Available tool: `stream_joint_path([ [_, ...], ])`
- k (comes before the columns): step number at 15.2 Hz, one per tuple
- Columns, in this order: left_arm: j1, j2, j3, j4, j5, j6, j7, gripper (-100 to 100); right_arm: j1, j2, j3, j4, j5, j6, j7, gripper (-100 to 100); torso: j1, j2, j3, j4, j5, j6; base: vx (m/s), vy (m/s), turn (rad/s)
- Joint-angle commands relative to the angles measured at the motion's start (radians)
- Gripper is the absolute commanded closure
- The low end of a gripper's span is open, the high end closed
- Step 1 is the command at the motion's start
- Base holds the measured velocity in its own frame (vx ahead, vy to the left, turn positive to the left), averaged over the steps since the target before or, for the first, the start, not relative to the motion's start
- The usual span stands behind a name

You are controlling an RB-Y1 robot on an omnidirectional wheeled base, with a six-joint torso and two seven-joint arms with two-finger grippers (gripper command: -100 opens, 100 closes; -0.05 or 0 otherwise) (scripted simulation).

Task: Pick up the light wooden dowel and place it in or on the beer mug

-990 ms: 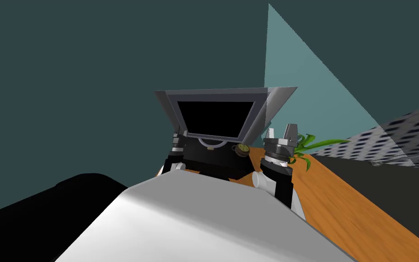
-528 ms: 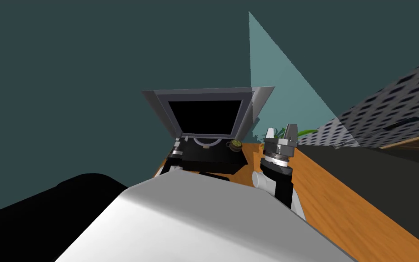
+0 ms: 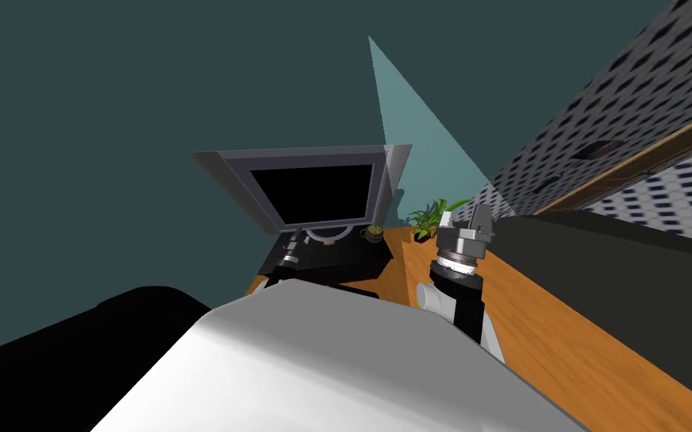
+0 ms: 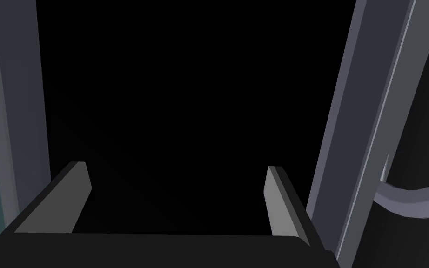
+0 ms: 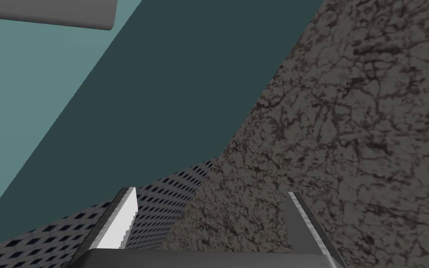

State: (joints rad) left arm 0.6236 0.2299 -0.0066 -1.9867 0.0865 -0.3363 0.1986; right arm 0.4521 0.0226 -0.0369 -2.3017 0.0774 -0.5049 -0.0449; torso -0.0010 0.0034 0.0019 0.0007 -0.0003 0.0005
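Orange wood desk (image 3: 547, 337) — monitor (image 3: 311, 191) ahead; left fingers (image 4: 60, 204) spread wide, empty; right fingers (image 5: 118, 228) same.

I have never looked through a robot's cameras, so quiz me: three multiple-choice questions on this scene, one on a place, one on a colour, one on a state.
1. Where does the green plant stand?
A) on top of the screen
B) on the orange wooden surface, to the right of the screen
C) on the floor behind the robot

2. What colour is the screen's frame?
A) red
B) white
C) grey

3. How is the left gripper?
A) open, with nothing between its fingers
B) shut, with its fingers touching
C) shut on the plant

Answers:
1 B: in the head view the plant rises from the orange surface beside the screen.
2 C: a grey border rings the black panel.
3 A: the left wrist view shows the two fingers wide apart, with nothing held between them.
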Motion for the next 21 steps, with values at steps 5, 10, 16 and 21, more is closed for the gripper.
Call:
stream_joint_path([
  [5,0.031,0.059,0.033,0.141,-0.001,0.039,0.126,-100,0.0,0.0,0.0,0.0,0.0,0.0,0.0,0,0.0,-0.001,-0.001,0.0,0.0,0.0,-0.014,-0.04,-0.364],
  [10,0.052,0.087,0.049,0.239,-0.004,0.062,0.222,-100,0.0,0.0,0.0,0.0,0.0,0.0,0.0,0,0.0,-0.001,0.0,0.0,0.0,0.001,-0.015,-0.031,-0.341],
  [16,0.072,0.11,0.065,0.337,-0.008,0.086,0.309,-100,0.0,0.0,0.0,0.0,0.0,0.0,0.0,0,0.002,-0.001,-0.001,0.0,0.0,0.0,-0.006,-0.015,-0.278],
  [21,0.091,0.129,0.08,0.418,-0.011,0.109,0.398,-100,0.0,0.0,0.0,0.0,0.0,0.0,0.0,0,0.002,-0.002,-0.001,0.0,0.0,-0.001,0.009,-0.015,-0.196],
])
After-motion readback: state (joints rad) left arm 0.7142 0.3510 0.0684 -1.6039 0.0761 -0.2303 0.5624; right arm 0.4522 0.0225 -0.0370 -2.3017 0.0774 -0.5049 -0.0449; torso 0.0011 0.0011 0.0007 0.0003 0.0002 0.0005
